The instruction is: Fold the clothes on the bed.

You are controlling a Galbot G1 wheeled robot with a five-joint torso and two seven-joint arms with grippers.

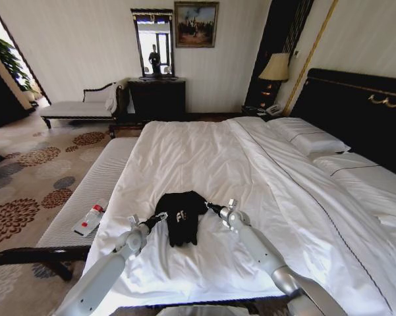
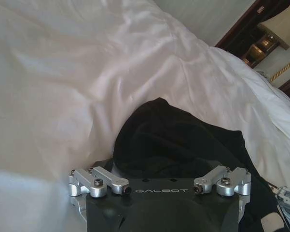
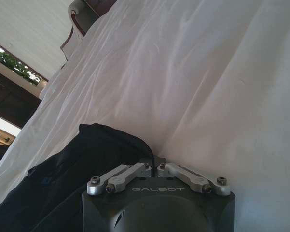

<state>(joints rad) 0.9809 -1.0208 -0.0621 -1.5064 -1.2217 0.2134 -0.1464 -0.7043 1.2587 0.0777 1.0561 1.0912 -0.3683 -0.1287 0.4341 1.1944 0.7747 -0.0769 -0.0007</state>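
The clothes, a black T-shirt with white lettering, lie spread roughly flat on the bed near its foot. My left gripper is at the shirt's left edge. In the left wrist view the left gripper has its jaws spread wide and open, with the black fabric right in front of it. My right gripper is at the shirt's right edge. In the right wrist view the right gripper is shut on the rim of the black fabric.
A long pale bench runs along the bed's left side with a small bottle on it. Pillows and a dark headboard are at the right. A chaise, dresser and lamp stand by the far wall.
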